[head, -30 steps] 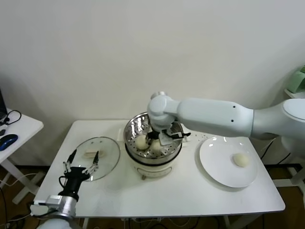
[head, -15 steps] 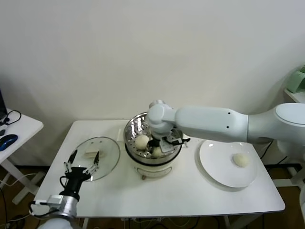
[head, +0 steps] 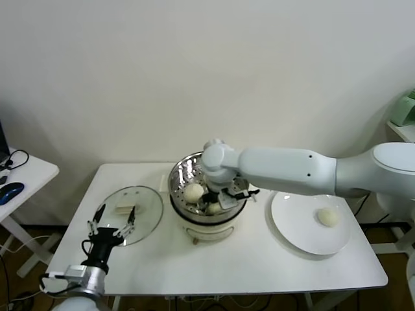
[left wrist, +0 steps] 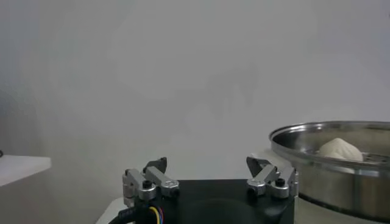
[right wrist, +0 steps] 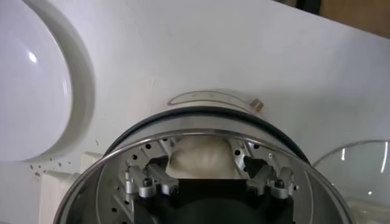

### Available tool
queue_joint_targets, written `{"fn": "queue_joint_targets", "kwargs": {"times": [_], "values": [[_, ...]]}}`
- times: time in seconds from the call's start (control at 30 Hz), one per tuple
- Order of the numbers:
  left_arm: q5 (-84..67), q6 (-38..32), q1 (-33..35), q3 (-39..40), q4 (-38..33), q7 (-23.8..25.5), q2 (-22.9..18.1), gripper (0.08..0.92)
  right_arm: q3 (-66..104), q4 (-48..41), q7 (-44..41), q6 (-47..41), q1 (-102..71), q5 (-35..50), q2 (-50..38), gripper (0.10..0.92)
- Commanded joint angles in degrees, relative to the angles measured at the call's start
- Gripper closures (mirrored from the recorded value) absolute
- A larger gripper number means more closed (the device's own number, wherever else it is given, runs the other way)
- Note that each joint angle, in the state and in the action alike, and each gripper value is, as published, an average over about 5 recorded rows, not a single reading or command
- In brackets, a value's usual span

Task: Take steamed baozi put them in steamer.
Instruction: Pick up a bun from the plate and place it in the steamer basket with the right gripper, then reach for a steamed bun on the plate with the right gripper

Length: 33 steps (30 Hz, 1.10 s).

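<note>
Right end effector (right wrist: 207, 176): lowered inside the steamer (head: 180, 173), fingers spread, a baozi (right wrist: 201, 157) lying between them on the perforated floor.
Steamer contents: a second baozi (head: 193, 192) beside the first, towards the robot's left.
Plate (head: 292, 227): on the worktop (head: 259, 265), right of the steamer; carries one baozi (head: 327, 217).
Glass lid (head: 148, 206): flat on the worktop, left of the steamer.
Left end effector (head: 109, 223): fingers spread, empty, parked by the near edge of the lid.
</note>
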Motion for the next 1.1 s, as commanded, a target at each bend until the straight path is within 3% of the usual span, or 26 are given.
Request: {"fn": "queue_joint_targets", "kwargs": {"times": [0.03,0.5,0.6,0.83,1.1], "values": [[0.05,0.0,0.0,-0.05,0.16,-0.05,0.07,0.177,1.36,-0.46,0.43,1.14,0.28,0.16,-0.27,0.204],[-0.08,-0.08,-0.24,-0.17,0.67,-0.12,0.5,0.177,6.44,-4.23,-0.85,0.97,5.78,7.47,-4.15,0.203],[-0.27,-0.1,-0.25,-0.25,0.66,-0.12,0.82,0.177,4.98,-5.6,-1.61,-5.66,8.41,15.12,-7.24,0.203],[-1.01,-0.13,-0.72,-0.1,0.22,-0.1,1.49,0.177,-4.01,-7.3,-2.12,-34.05,14.61,43.52,-19.05,0.203],[-2.02,-0.04,-0.75,0.4,-0.59,-0.09,1.64,0.177,-6.17,-9.91,-1.94,-42.21,13.82,46.52,-33.02,0.203]]}}
